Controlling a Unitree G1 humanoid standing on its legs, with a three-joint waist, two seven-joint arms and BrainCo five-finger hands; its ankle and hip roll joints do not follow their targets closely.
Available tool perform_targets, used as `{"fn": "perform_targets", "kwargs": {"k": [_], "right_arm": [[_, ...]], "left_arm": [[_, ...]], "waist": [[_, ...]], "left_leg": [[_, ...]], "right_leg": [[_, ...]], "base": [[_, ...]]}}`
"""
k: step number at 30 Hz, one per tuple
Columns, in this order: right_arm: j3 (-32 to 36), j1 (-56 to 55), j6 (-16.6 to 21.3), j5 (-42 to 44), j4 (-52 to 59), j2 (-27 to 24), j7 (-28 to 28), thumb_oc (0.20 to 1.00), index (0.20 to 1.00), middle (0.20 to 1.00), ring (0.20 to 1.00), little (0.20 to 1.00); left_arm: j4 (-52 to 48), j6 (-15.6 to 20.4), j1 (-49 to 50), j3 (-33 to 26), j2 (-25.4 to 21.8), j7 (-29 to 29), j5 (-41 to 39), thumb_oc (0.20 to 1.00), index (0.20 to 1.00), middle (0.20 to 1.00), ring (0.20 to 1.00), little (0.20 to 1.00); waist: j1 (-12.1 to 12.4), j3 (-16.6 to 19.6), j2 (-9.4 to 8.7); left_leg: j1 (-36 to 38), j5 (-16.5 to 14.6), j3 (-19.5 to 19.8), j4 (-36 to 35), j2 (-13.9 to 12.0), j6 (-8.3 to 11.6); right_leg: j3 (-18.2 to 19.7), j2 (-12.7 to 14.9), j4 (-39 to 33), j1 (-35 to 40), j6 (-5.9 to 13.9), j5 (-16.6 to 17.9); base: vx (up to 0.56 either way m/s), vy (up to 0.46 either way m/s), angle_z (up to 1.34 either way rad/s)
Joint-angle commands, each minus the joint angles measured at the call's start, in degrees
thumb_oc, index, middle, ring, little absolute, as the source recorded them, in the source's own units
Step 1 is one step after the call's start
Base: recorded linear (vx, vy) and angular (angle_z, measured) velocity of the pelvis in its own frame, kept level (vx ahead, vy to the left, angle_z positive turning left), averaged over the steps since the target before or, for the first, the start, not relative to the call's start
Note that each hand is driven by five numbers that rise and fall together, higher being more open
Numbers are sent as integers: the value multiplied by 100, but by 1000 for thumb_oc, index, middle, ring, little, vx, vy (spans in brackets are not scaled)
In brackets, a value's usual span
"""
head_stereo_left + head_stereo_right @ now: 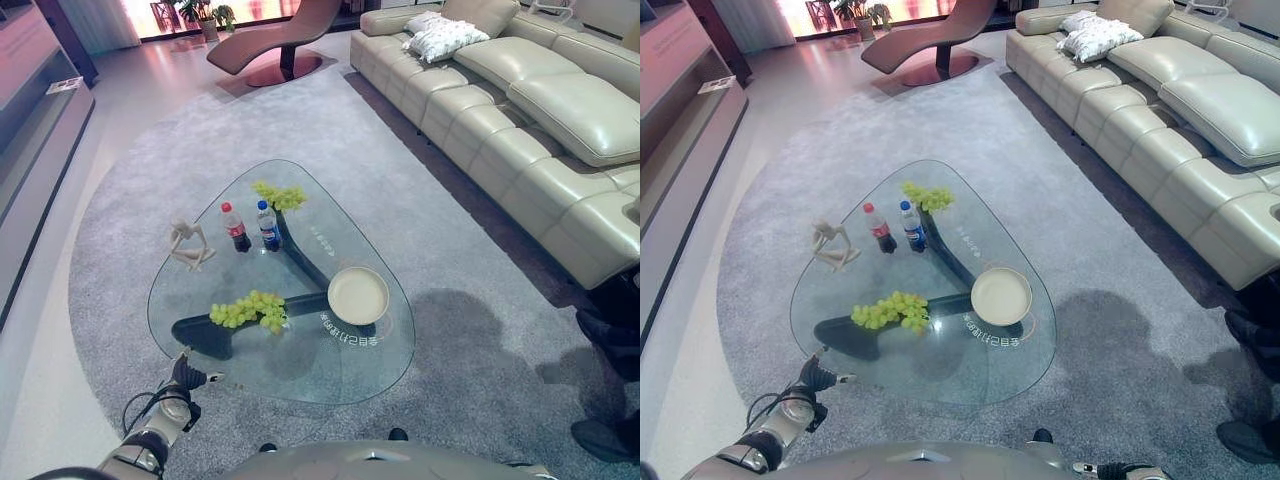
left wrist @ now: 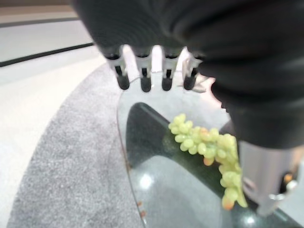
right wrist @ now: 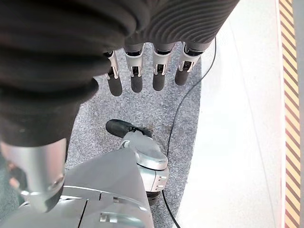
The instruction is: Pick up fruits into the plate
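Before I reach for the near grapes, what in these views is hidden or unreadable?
- Near grapes: far end hidden behind the left hand thumb, left wrist view.
- Far grapes: too small to judge how they lie, eye views.
- Plate: depth unreadable from above.

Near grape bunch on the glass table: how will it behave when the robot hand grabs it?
The near grape bunch is a loose, sprawling cluster, so it will probably sag and drape rather than lift stiffly. Its small round grapes look soft; a hard squeeze may crush or detach some. On the smooth glass table it would likely slide if pushed by the open left robot hand.
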State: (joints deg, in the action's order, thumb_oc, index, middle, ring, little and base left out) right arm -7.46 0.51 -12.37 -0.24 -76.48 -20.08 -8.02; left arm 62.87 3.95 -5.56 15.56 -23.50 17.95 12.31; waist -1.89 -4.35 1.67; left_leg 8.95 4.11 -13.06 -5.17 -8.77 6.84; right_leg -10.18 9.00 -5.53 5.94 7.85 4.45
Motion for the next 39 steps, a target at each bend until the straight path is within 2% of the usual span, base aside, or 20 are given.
{"fn": "perform_targets", "kwargs": {"k": [1,14,24,26,34,39], "right_arm": [[-41,449,23,-65,-462,-42,2,1000,1000,1000,1000,1000],[-36,349,-17,-66,-482,-99,-13,1000,1000,1000,1000,1000],[-135,283,88,-23,-366,-243,17,1000,1000,1000,1000,1000],[-176,303,98,5,-309,-271,36,1000,1000,1000,1000,1000],[-328,616,155,180,-39,-493,55,1000,1000,1000,1000,1000],[-438,849,160,286,151,-598,132,1000,1000,1000,1000,1000]], "left_arm": [[324,124,-516,-268,-211,302,-19,1000,1000,1000,1000,1000],[-75,52,-790,-286,-748,710,527,1000,1000,1000,1000,1000],[-864,-103,-1332,0,-1433,931,1552,1000,1000,1000,1000,1000],[-984,-162,-1474,102,-1548,900,1689,1000,1000,1000,1000,1000],[-925,-13,-2380,632,-2006,537,2162,1000,1000,1000,1000,1000],[-767,42,-2844,947,-2176,497,2221,1000,1000,1000,1000,1000]], "waist": [[-31,-150,-91],[-82,-171,-58],[-170,-406,-51],[-189,-467,-56],[-334,-950,-67],[-410,-1283,-109]], "left_leg": [[-22,-497,164,100,68,-174],[-29,-495,117,102,64,-162],[-273,-453,12,133,112,-189],[-362,-442,-4,147,123,-194],[-792,-369,-57,190,170,-205],[-1152,-385,-87,429,206,-214]], "right_leg": [[-157,93,156,204,87,-403],[-158,118,150,182,126,-374],[-65,121,171,-114,143,-281],[-33,117,190,-221,142,-263],[140,68,266,-706,98,-197],[272,46,405,-1069,48,-178]], "base": [[0,0,0],[0,0,0],[-28,11,-2],[-69,18,-3],[-111,29,-6],[-117,26,-4]]}}
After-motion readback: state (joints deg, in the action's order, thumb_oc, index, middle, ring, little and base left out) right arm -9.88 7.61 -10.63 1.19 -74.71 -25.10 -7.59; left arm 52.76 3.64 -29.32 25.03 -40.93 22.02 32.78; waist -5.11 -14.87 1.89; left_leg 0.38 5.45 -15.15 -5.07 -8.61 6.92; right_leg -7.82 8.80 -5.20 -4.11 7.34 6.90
